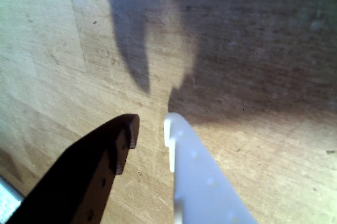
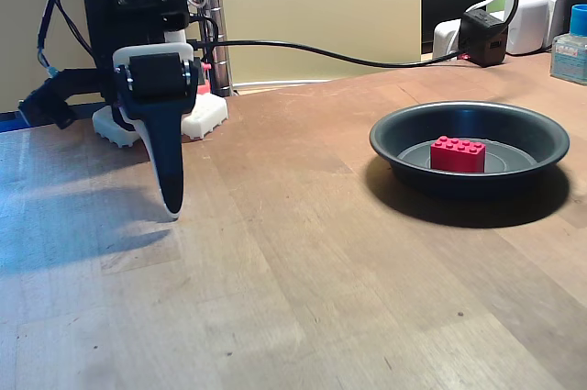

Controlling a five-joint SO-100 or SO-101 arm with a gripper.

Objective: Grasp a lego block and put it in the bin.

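Observation:
The red lego block (image 2: 458,154) lies studs-up inside the bin (image 2: 390,132), a shallow dark round pan on the right of the fixed view. My gripper (image 2: 171,209) hangs at the left of that view, pointing down just above the wooden table and far from the bin. In the wrist view my gripper (image 1: 150,129) shows a black finger (image 1: 118,147) and a white finger (image 1: 184,150) with a narrow gap at the tips. Only bare wood shows between them.
The white robot base (image 2: 204,117) stands behind the gripper. A black cable (image 2: 321,52) runs to a black adapter (image 2: 481,36) at the back right, near a white charger (image 2: 532,18) and a blue-capped bottle (image 2: 570,41).

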